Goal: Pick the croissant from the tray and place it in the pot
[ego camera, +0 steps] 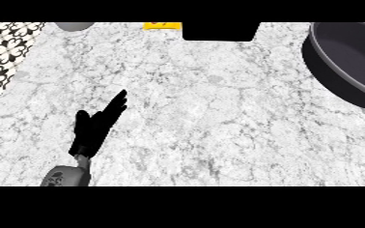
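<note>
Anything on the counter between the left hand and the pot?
Nothing. In the head view the stretch from the left hand to the pot at the right edge is bare marble counter.

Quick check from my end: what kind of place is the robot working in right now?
Most likely a kitchen counter: a speckled white-grey stone countertop, a dark pot at the right edge, and patterned tiling at the upper left. The left hand is open over the counter.

Even, bright light washes across the pale marbled tabletop [214, 116], no glare anywhere. The left robot hand [96, 128] reads as a flat black silhouette, casting no visible shadow. The dark pot [335, 63] shows a soft grey sheen inside its rim.
</note>
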Robot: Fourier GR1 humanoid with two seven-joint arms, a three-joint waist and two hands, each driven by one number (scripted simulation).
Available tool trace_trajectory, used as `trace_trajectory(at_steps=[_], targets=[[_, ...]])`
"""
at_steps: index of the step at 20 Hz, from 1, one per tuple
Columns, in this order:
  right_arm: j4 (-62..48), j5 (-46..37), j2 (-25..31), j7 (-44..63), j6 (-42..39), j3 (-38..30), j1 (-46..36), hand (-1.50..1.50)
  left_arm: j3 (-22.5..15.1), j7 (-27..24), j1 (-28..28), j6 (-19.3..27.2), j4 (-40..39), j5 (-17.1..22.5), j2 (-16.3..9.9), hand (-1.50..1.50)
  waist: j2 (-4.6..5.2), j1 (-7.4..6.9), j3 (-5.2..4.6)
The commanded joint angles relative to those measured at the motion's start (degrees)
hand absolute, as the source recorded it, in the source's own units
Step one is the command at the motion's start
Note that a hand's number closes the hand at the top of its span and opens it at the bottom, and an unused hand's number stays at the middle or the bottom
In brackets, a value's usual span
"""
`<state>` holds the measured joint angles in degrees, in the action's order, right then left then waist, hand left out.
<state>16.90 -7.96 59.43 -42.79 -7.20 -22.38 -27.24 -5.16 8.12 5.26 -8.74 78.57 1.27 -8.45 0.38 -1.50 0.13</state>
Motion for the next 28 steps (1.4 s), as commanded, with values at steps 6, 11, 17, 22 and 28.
trace_trajectory(at_steps=[6, 11, 17, 22, 28], targets=[[2.2, -9.7, -1.9, 13.2, 2.2, 9.2, -13.7, 1.5, 0.7, 0.8, 3.8, 0.1, -4.2, -0.4, 1.2, 0.0, 0.13, -0.18, -0.08], [0.2, -15.6, -5.8, 16.5, 6.3, 13.7, -18.5, 1.5, -1.2, 0.6, 1.6, 1.5, 0.2, -2.3, 2.2, 0.0, 0.27, -0.95, -0.02], [-2.0, -25.4, -7.7, 23.4, 14.4, 21.1, -21.8, 1.5, -1.1, 1.5, 1.0, -1.1, 0.1, -0.8, 1.3, 0.0, 0.85, -2.86, 0.03], [-5.5, -33.5, -9.4, 30.0, 16.2, 27.6, -24.0, 1.5, -1.1, 1.5, 2.6, -1.1, 0.8, -1.0, 1.4, 0.0, 1.12, -3.23, 0.06], [-13.6, -34.0, -13.4, 40.6, 1.7, 28.3, -27.1, 1.5, -0.2, 1.6, 3.2, -1.6, -0.3, -0.3, 1.2, 0.0, 1.24, -3.28, 0.06]])
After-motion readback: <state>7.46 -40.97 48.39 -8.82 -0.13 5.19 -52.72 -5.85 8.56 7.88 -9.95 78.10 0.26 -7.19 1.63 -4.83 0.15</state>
